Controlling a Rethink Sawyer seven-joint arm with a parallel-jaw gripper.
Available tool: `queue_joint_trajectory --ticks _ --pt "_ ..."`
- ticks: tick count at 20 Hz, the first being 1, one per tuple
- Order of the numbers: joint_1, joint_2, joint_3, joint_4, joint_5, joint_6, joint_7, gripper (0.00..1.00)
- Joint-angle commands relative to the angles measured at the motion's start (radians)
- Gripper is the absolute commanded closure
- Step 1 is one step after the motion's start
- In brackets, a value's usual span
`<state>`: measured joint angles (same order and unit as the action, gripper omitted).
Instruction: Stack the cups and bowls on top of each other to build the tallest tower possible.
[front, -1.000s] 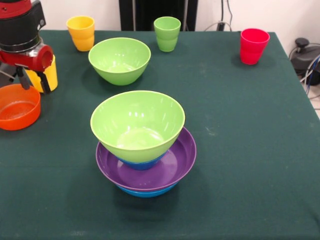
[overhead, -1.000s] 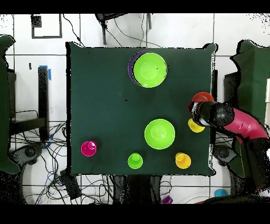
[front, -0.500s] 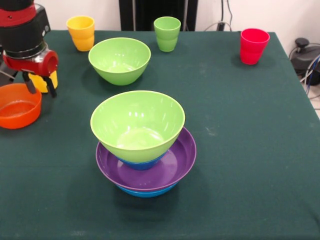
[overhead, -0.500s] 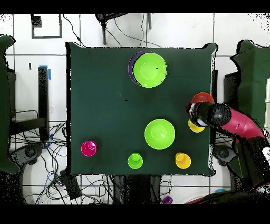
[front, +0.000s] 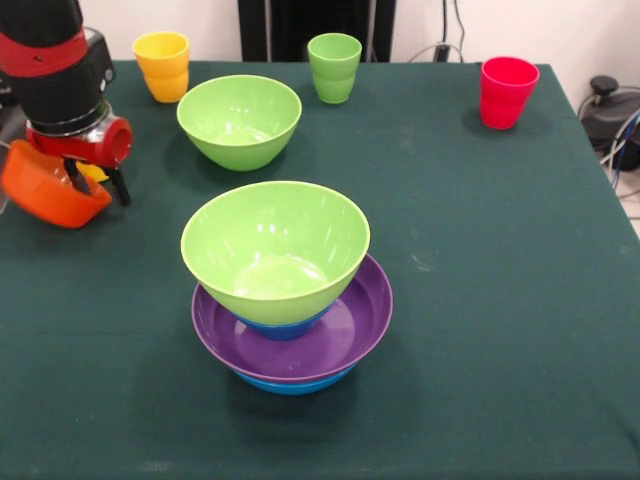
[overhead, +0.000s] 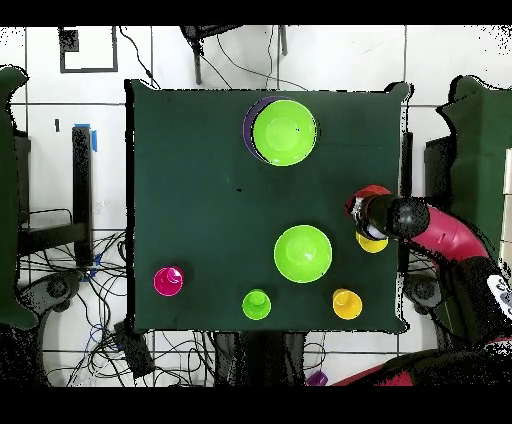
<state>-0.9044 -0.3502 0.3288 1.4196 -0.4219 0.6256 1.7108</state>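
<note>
My gripper (front: 98, 187) is at the table's left side, wide open and pressing against the small orange bowl (front: 48, 190), which is tilted. The yellow cup (front: 92, 171) is mostly hidden behind the gripper. The tower (front: 287, 290) stands mid-table: a light green bowl on a small blue bowl, in the purple bowl, on the large blue bowl. The second light green bowl (front: 240, 120) stands behind it. The orange-yellow cup (front: 162, 65), green cup (front: 335, 67) and red cup (front: 507, 92) stand along the far edge. Overhead, the gripper (overhead: 372, 212) is beside the yellow cup (overhead: 372, 242).
The dark green table (front: 500, 300) has its left edge close to the gripper. The loose green bowl lies between the gripper and the far cups. Cables and a grey device (front: 608, 110) lie off the table's right side.
The gripper has come down wide open onto the orange bowl, tilted it, and moved it slightly toward the table's middle. The yellow cup has become mostly hidden.
</note>
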Motion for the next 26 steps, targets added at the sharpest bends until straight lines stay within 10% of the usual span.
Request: queue_joint_trajectory --ticks 1,9,10,26 --pt "0.012 0.069 0.078 -0.086 -0.108 -0.017 -0.217 0.00" --pt "-0.002 0.057 0.091 -0.083 -0.104 -0.022 -0.229 0.00" --pt "-0.007 0.057 0.096 -0.080 -0.103 -0.030 -0.229 1.00" --pt "0.014 0.018 0.093 -0.073 -0.088 0.038 -0.215 1.00"
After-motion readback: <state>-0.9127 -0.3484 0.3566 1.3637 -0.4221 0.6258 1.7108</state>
